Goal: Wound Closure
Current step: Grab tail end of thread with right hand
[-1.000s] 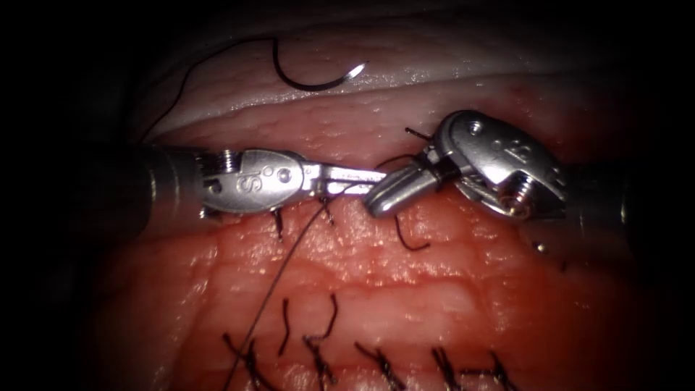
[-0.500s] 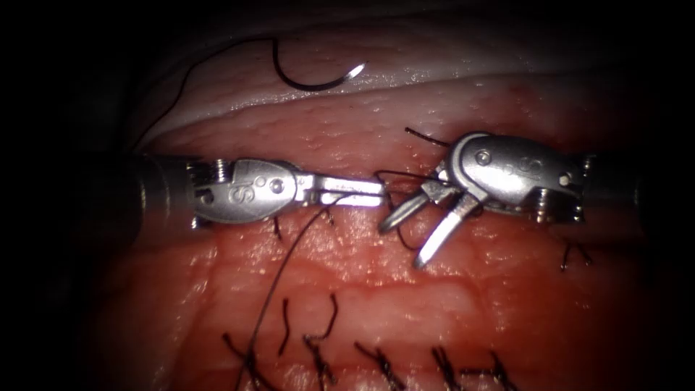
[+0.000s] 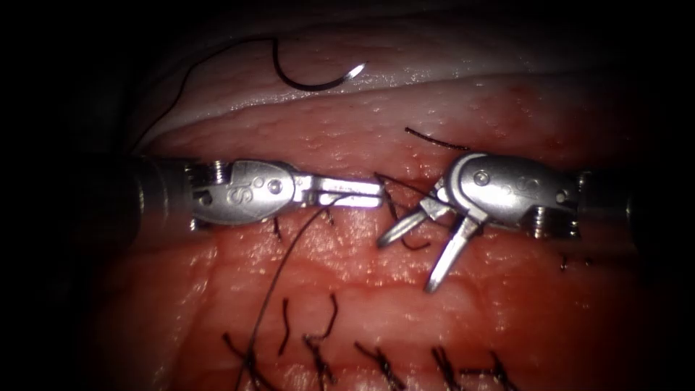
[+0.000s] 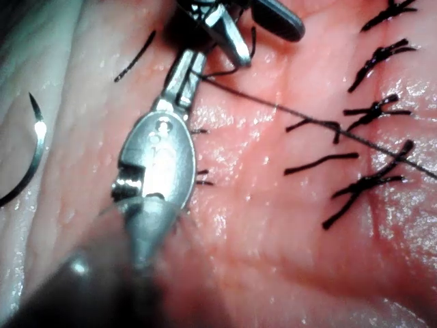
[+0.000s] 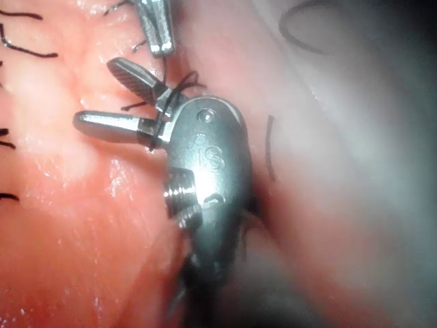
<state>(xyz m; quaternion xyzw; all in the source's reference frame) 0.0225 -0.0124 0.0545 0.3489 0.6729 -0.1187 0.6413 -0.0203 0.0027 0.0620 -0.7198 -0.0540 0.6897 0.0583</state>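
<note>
The curved needle (image 3: 318, 81) lies free on the pale tissue at the back, not in the tissue and held by neither tool; it also shows as needle (image 4: 31, 150). My left tool (image 3: 356, 193) comes in from the left with its jaws shut on the dark thread (image 3: 279, 271), which trails down toward the front. The right tool (image 3: 407, 264) stands open, jaws pointing down and left, holding nothing. Thread loops (image 5: 167, 102) wrap the base of the right tool (image 5: 95, 93) jaws. The left tool (image 4: 179, 75) grips the thread (image 4: 307, 119) at its tip.
A row of tied stitches (image 3: 376, 362) with cut ends runs along the front of the red tissue (image 3: 507, 311). A loose thread end (image 3: 434, 139) lies just above the right tool. More stitches (image 4: 369, 184) show beside the taut thread.
The right tool's jaws have gone from shut to wide open and its wrist has turned, jaws now pointing down and left. The left tool has held still with the thread.
</note>
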